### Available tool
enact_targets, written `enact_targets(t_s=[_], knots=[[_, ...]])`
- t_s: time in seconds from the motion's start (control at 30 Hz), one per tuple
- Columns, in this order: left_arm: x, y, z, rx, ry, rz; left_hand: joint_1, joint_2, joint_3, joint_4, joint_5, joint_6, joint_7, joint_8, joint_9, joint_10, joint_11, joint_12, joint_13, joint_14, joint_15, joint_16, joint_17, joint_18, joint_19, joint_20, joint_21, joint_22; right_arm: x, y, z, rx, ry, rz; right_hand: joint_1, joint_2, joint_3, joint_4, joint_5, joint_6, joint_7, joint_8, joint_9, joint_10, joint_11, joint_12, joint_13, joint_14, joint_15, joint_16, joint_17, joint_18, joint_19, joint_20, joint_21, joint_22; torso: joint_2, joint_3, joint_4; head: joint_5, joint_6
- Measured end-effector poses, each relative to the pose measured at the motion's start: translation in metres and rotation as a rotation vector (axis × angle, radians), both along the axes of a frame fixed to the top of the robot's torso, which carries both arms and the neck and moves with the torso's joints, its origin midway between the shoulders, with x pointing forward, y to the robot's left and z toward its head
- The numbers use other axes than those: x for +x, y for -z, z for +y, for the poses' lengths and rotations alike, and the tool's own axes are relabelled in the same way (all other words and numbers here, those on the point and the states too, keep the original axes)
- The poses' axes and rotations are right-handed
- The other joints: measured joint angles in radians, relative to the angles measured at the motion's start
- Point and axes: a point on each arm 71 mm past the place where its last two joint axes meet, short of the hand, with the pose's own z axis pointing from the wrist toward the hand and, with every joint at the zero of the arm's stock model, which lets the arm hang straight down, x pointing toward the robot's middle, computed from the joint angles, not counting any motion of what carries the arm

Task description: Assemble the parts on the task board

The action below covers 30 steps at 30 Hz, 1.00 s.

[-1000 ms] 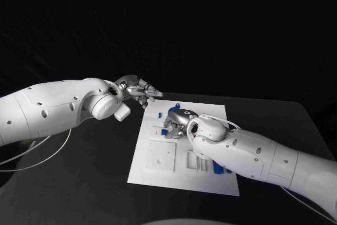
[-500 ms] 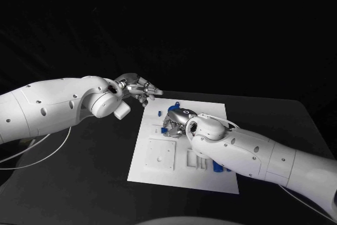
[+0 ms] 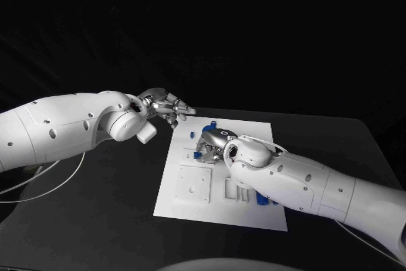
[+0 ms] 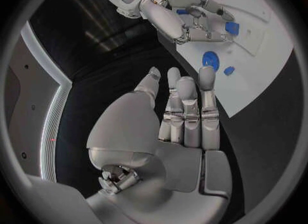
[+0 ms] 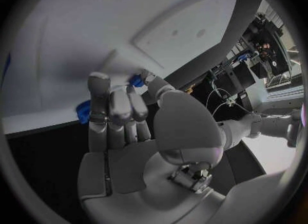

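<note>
Two white robot arms reach over a black table. Between them lies the flat white task board, a plate with raised white blocks on it.

Left silver hand hangs in the air just past the board's far left corner, over the dark table. Its fingers are partly curled and a little apart, and nothing is in them. It does not touch the board.

Right silver hand is down on the middle of the board, palm toward the plate. Its fingers are bent down close together onto a small blue part, and their tips touch it. It cannot be told whether the hand truly holds the part or only presses on it.

More small blue pieces lie on the board. One round blue disc sits near the far end, with a tiny blue bit just beside it. Another blue piece lies near the close end, partly hidden by the right arm. One square white block sits on the board's near left side.
</note>
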Motion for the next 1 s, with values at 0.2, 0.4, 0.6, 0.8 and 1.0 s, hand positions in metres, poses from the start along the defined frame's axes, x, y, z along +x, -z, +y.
enact_targets(t_s=[0.2, 0.4, 0.6, 0.8, 1.0], knots=[[0.000, 0.000, 0.000, 0.000, 0.001, 0.002, 0.000, 0.000, 0.000, 0.000, 0.000, 0.000, 0.000, 0.000, 0.000, 0.003, 0.003, 0.000, 0.000, 0.000, 0.000, -0.011, 0.000, 0.000, -0.004, 0.004, -0.010, 0.000, 0.000, 0.000, -0.001, 0.005, 0.003, -0.006, -0.014, 0.025, 0.053, -0.045, 0.000, 0.057, -0.015, 0.007, 0.010, 0.001, -0.006, -0.005, 0.000, 0.000, 0.000, 0.000, -0.002, 0.000, 0.000, 0.000, 0.000, 0.000, -0.001, -0.0001, -0.0002, -0.001, -0.002], [0.000, 0.001, 0.000, -0.001, 0.002, 0.004, 0.000, 0.000, 0.000, 0.000, 0.000, -0.004, 0.004, 0.000, 0.000, 0.003, 0.003, 0.000, 0.000, 0.000, 0.000, -0.011, -0.001, 0.000, -0.004, 0.004, -0.014, 0.000, 0.001, 0.001, -0.001, 0.010, 0.009, -0.011, -0.029, 0.040, 0.054, -0.066, -0.028, 0.082, -0.024, 0.006, 0.015, 0.001, -0.013, -0.005, 0.000, 0.000, 0.000, 0.000, -0.005, -0.001, 0.000, 0.000, 0.000, 0.000, -0.001, -0.0003, -0.0005, -0.002, -0.003], [0.000, 0.001, 0.001, -0.001, 0.005, 0.006, 0.000, 0.000, 0.000, 0.000, 0.000, -0.004, 0.004, 0.000, 0.000, 0.003, 0.003, 0.000, 0.000, 0.001, 0.001, -0.011, -0.001, 0.000, 0.000, 0.007, -0.014, 0.000, 0.001, 0.001, -0.002, 0.016, 0.019, -0.017, -0.031, 0.042, 0.051, -0.069, -0.050, 0.083, -0.024, 0.005, 0.021, 0.001, -0.013, -0.005, 0.000, 0.000, 0.000, 0.000, -0.005, 0.000, 0.000, 0.000, 0.000, 0.000, -0.001, -0.0004, -0.0005, -0.004, -0.001], [-0.001, 0.001, 0.001, -0.001, 0.008, 0.009, 0.000, 0.000, 0.000, 0.000, 0.000, -0.011, 0.004, 0.000, 0.000, 0.003, 0.003, 0.000, 0.000, 0.004, 0.004, -0.010, 0.008, 0.000, 0.000, 0.007, -0.017, 0.001, 0.001, 0.002, -0.004, 0.023, 0.030, -0.023, -0.034, 0.044, 0.047, -0.064, -0.058, 0.083, -0.024, 0.005, 0.021, 0.001, -0.013, -0.008, 0.000, 0.000, 0.000, 0.000, -0.005, 0.000, 0.000, 0.000, 0.000, 0.000, -0.001, -0.0003, -0.0004, -0.004, 0.000], [-0.001, 0.002, 0.003, 0.002, 0.012, 0.015, 0.000, 0.000, 0.000, 0.000, 0.000, -0.007, 0.000, 0.003, 0.001, 0.003, 0.003, 0.000, 0.000, 0.007, 0.007, 0.006, 0.018, 0.000, 0.004, 0.004, -0.017, 0.001, 0.001, 0.002, -0.010, 0.034, 0.045, -0.030, -0.034, 0.044, 0.032, -0.050, -0.058, 0.083, -0.024, 0.005, 0.020, 0.004, -0.017, -0.008, 0.000, 0.000, 0.000, 0.000, -0.005, 0.000, 0.000, 0.000, 0.000, 0.000, -0.002, 0.0003, 0.0000, -0.003, 0.005]])
